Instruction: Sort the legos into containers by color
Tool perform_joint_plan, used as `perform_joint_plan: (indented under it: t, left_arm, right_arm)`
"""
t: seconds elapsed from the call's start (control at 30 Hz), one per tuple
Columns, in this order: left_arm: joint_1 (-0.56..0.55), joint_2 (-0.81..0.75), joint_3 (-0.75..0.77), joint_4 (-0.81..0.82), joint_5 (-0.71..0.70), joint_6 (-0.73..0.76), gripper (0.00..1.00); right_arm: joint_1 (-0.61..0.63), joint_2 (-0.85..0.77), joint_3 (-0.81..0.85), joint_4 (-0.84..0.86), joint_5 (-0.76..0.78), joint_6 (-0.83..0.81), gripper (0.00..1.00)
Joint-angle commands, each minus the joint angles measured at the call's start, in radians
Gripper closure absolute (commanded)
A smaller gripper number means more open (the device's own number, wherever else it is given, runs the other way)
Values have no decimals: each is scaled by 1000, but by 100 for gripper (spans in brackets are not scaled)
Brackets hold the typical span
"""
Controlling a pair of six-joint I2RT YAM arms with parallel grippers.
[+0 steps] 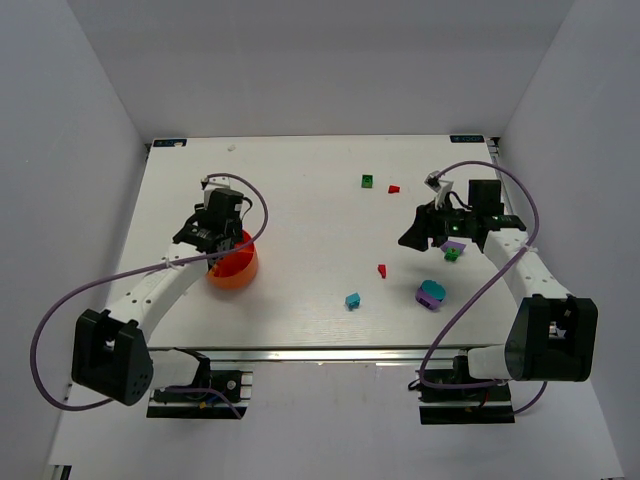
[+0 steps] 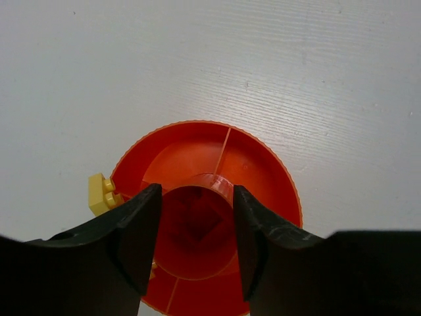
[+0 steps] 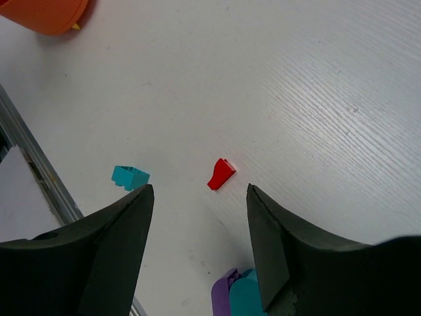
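Observation:
My left gripper (image 2: pixel 197 191) is over the orange bowl (image 2: pixel 263 171), opening, its two fingers on either side of the red bowl's rim. Dark red bricks lie inside the red bowl. A yellow brick (image 2: pixel 100 194) lies against the orange bowl's left rim. In the top view the left gripper (image 1: pixel 224 248) and both bowls (image 1: pixel 232 264) are at the left. My right gripper (image 3: pixel 200 191) is open and empty above the table. A red brick (image 3: pixel 221 174) lies ahead of it, a teal brick (image 3: pixel 130 176) to its left, and a purple-and-teal stack (image 3: pixel 240 293) below.
In the top view a green brick (image 1: pixel 368 181) and a red brick (image 1: pixel 394 188) lie at the back. A red brick (image 1: pixel 382 270), a teal brick (image 1: pixel 352 300) and a purple-teal stack (image 1: pixel 432 293) lie at the front right. Green and purple bricks (image 1: pixel 453 250) lie by the right arm.

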State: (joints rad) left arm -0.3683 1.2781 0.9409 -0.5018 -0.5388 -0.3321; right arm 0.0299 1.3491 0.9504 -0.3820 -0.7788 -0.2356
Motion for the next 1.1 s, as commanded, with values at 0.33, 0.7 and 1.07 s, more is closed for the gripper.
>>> perform_joint_plan:
  t: [0.33,0.7,1.07]
  left_arm:
    - [3,-264,-77,117,481,89,91]
    - [-8,-551,-275,256,709,120,35]
    - [-8,-575,-269,244,697,133,34]
  right_arm:
    - [252,123,17,9,443,-32,44]
    - [363,277,24,22,610,58,38]
    - [404,344,30,6,573,64,47]
